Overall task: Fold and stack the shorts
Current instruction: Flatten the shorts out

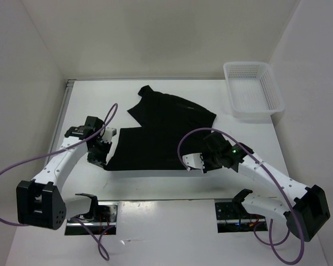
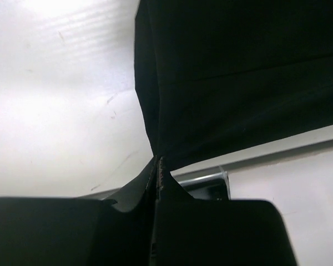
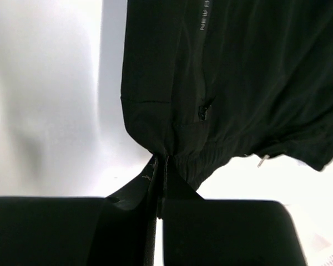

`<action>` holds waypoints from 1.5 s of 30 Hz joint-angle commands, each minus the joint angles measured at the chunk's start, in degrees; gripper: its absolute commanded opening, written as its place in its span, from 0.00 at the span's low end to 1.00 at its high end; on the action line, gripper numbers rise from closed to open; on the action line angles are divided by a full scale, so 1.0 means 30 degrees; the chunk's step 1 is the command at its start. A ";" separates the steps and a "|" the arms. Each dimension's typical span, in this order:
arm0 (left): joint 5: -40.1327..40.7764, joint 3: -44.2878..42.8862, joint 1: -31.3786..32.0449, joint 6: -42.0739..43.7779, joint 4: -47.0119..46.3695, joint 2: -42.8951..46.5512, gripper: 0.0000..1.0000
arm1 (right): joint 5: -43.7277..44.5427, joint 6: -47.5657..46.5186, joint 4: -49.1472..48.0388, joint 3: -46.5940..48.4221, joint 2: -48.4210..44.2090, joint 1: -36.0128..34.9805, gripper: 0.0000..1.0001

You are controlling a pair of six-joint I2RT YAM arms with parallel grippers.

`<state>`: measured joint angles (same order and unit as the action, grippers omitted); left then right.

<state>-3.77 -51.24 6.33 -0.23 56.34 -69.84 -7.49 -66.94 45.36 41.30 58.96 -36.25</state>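
**Both grippers pinch the near corners of the shorts**

The shorts [image 1: 155, 138] lie spread on the table [image 1: 172, 213], to the left of the white mesh basket [image 1: 255, 113] and nearer the arms than it, with only a small gap between them. Their long axis runs across the table, toward and away from the basket. The gathered waistband [image 3: 211, 152] is on the side toward the basket. The notch between the legs opens on the side away from it, and one leg tapers toward the back wall.

The left gripper [image 2: 158, 165] has its fingers pressed together on the near corner farthest from the basket. The right gripper [image 3: 164, 162] is likewise clamped tight on the near waistband corner, just below a small zipper pull [image 3: 202, 113].
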 commanded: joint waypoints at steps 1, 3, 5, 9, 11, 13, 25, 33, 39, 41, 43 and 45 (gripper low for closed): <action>0.0759 0.0206 0.0293 0.0076 0.1465 0.0898 0.00 | -0.0552 -0.0100 0.1722 -0.0172 -0.0112 -0.0163 0.00; 0.0759 -0.0376 0.0293 0.0076 0.1874 0.1423 0.00 | -0.0757 -0.0390 0.2130 0.0031 -0.0346 -0.0163 0.00; 0.0087 -0.1107 0.0293 0.0076 0.2751 0.1426 0.00 | -0.1193 -0.0743 0.2367 0.0265 -0.1104 -0.0337 0.03; -0.0091 -0.1347 0.0674 0.0076 0.3427 0.1223 0.04 | -0.1841 -0.0744 0.2369 0.0267 -0.2190 -0.0339 0.60; -0.0294 -0.1347 0.0848 0.0076 0.3428 0.0931 0.20 | -0.2104 -0.0365 0.2369 0.0470 -0.2368 -0.0339 0.71; -0.0296 -0.1522 0.0850 0.0076 0.3373 0.0664 0.31 | -0.2629 0.0716 0.2369 0.0704 -0.2864 -0.0339 0.75; -0.0035 -0.9417 0.0850 0.0076 -0.4627 -0.9022 0.44 | -0.3066 1.1728 -0.7795 0.4420 0.3450 0.2817 0.72; -0.1494 -1.6538 0.0850 0.0076 -0.5710 -1.5414 0.49 | -0.2313 1.6831 -1.1162 0.8552 1.0371 0.7218 0.69; -0.2054 -2.0444 0.0850 0.0076 -0.6735 -2.0099 0.52 | -0.0175 1.8621 -1.1750 1.0929 1.4124 0.8859 0.65; -0.1878 -2.1438 0.0850 0.0076 -0.6738 -2.0749 0.52 | 0.1052 1.8621 -1.1984 1.1136 1.4796 0.8861 0.64; -0.1675 -2.1676 0.1055 0.0076 -0.6912 -2.1424 0.53 | 0.1643 1.8824 -1.1987 1.1312 1.5150 0.8861 0.64; -0.1323 -2.1679 0.1319 0.0076 -0.6914 -2.1716 0.53 | 0.2286 1.9000 -1.1987 1.1312 1.5501 0.8861 0.64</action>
<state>-7.70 -113.36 9.08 -0.21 37.01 -134.21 -5.61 -12.60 12.71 72.58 104.31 -9.58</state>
